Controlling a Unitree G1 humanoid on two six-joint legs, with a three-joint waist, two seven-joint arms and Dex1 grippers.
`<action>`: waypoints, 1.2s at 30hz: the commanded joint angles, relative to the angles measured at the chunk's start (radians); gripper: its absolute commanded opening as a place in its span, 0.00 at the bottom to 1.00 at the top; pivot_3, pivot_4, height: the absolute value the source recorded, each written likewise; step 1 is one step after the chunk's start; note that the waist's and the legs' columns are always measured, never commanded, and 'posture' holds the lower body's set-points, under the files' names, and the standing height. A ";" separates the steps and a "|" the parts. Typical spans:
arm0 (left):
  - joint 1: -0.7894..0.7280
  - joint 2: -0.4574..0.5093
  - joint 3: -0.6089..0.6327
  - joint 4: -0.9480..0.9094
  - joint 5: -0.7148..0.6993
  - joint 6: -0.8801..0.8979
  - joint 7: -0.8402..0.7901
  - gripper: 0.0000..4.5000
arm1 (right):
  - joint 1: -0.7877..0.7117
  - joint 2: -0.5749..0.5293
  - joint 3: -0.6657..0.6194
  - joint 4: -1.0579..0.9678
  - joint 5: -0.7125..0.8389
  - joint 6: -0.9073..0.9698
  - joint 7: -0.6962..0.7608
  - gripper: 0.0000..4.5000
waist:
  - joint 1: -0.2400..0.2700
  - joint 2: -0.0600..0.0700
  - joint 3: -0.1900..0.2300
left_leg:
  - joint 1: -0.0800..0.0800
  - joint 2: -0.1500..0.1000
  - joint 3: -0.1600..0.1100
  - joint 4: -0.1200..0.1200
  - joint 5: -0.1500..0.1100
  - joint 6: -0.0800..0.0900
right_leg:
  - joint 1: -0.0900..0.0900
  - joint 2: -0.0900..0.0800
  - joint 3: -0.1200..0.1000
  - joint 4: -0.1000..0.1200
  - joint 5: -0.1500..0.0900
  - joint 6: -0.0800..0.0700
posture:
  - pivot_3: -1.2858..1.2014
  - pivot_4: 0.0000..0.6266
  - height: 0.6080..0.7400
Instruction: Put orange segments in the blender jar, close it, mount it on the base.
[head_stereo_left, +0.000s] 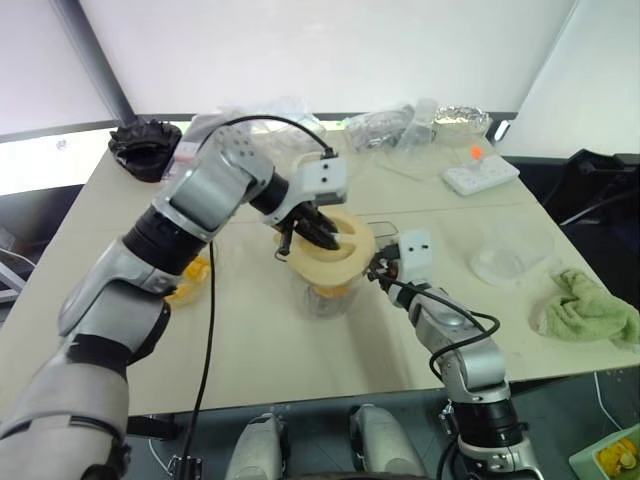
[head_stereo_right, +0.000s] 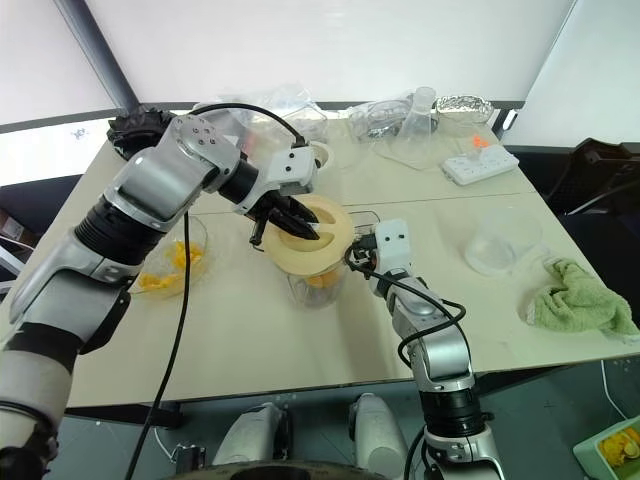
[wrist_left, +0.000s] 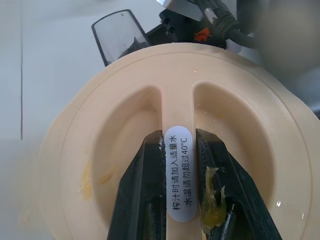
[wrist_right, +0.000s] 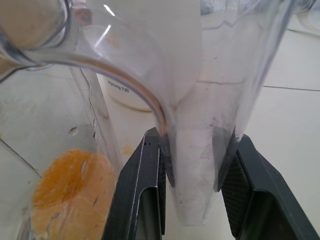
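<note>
Fruit loaded: an orange segment (wrist_right: 70, 192) lay inside the blender jar (head_stereo_right: 312, 283), seen through its clear wall at the centre of the right eye frame; more orange pieces sat in a glass bowl (head_stereo_right: 170, 262) at left of centre.
Closing: the cream lid (head_stereo_right: 310, 236) sat on the jar's mouth, slightly tilted; whether it was fully seated could not be told.
Left gripper (wrist_left: 182, 200): jaws pinched shut on the lid's middle ridge, bits of pulp on one finger.
Right gripper (wrist_right: 192, 175): jaws narrow, clamped on the jar's handle (wrist_right: 200, 150), steadying the jar on the counter (head_stereo_right: 250, 345).
Base: a cream-white body (wrist_right: 127, 92) stood just behind the jar in the right wrist frame, likely the base.
Done: filling, by the look of it.
Left: pressing the lid home, then mounting.
</note>
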 joint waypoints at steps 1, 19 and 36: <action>0.153 -0.011 -0.160 0.133 0.158 0.153 0.145 0.06 | -0.065 0.003 -0.067 -0.092 0.017 -0.063 -0.014 0.19 | 0.002 0.004 -0.006 | 0.000 0.000 0.000 -0.006 0.000 0.000 | 0.002 0.000 -0.002 -0.009 0.000 0.000 | 0.52 0.24 1.00; 0.154 -0.072 -0.128 0.136 0.142 0.380 0.353 0.06 | -0.055 -0.019 -0.034 -0.097 -0.002 -0.067 0.001 0.19 | 0.021 0.009 -0.010 | 0.031 -0.021 -0.034 -0.039 0.007 -0.012 | 0.083 -0.022 -0.029 0.058 -0.129 -0.006 | 0.52 0.24 1.00; 0.154 -0.109 -0.087 0.180 0.153 0.429 0.455 0.06 | -0.062 -0.018 -0.027 -0.094 -0.017 -0.087 0.004 0.19 | 0.015 0.004 -0.009 | 0.028 -0.023 -0.026 -0.050 0.007 -0.013 | 0.086 -0.033 -0.028 0.041 -0.128 -0.006 | 0.52 0.24 1.00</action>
